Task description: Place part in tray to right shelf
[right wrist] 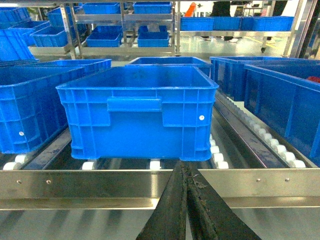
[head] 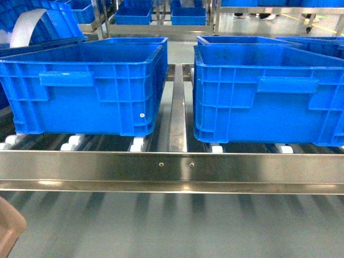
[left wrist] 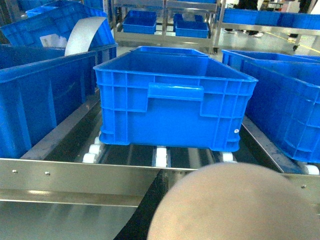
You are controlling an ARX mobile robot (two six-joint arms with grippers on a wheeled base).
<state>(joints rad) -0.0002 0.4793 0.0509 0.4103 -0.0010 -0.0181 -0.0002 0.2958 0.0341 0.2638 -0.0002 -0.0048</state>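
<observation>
The tray shows as a beige corner (head: 7,230) at the bottom left of the head view and as a large blurred beige shape (left wrist: 235,205) close to the left wrist camera. My left gripper (left wrist: 170,174) is shut on the tray; only one black finger (left wrist: 159,202) shows beside it, the other is covered. My right gripper (right wrist: 186,167) is shut with nothing in it, its tips in front of the shelf's front rail (right wrist: 100,182). The shelf (head: 172,166) is stainless steel with white rollers and a centre divider (head: 178,107). The part is out of view.
Two large blue crates stand on the shelf's rollers, one left (head: 86,88) and one right (head: 269,91) of the divider. More blue crates fill racks behind. A lower steel surface (head: 177,226) lies below the front rail.
</observation>
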